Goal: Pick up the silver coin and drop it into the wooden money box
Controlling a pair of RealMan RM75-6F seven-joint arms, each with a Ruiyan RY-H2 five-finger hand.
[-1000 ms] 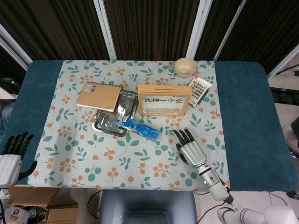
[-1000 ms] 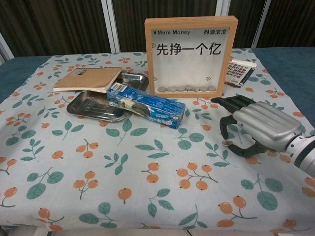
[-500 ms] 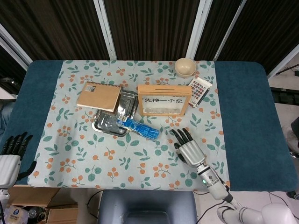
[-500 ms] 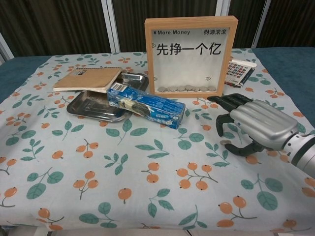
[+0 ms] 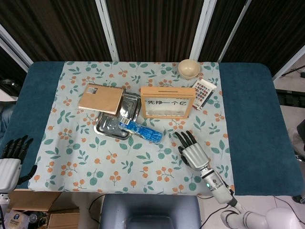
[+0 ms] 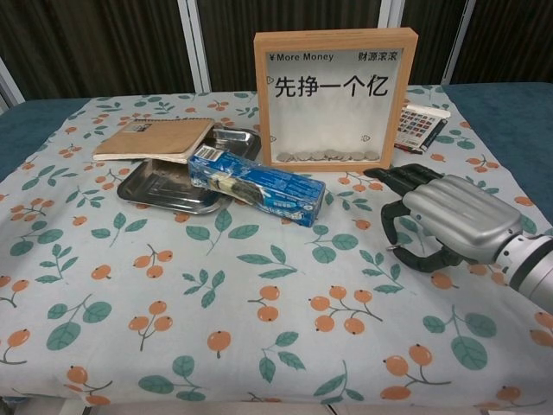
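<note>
The wooden money box [image 5: 167, 102] [image 6: 335, 86] stands upright mid-table, with several coins lying behind its glass front. My right hand [image 5: 193, 151] [image 6: 445, 216] rests palm down on the floral cloth in front of the box and to its right. Its fingers curl down toward the cloth, and the thumb reaches in under them. The silver coin's edge just shows at the thumb tip in the chest view. Whether the coin is pinched I cannot tell. My left hand [image 5: 9, 160] hangs off the table's near left corner, fingers spread, holding nothing.
A blue packet [image 5: 140, 130] [image 6: 257, 183] lies across a steel tray [image 5: 107, 128] [image 6: 160, 186] left of the box, with a brown notebook [image 5: 101, 98] [image 6: 155, 138] propped on the tray. A calculator [image 5: 204, 93] [image 6: 421, 125] and a cream bowl [image 5: 189, 68] sit behind the box at right.
My right hand slid slightly left and toward the box. Its thumb has closed in over the coin, which showed beside the thumb tip earlier and now shows only its edge there. The left hand stayed put.
</note>
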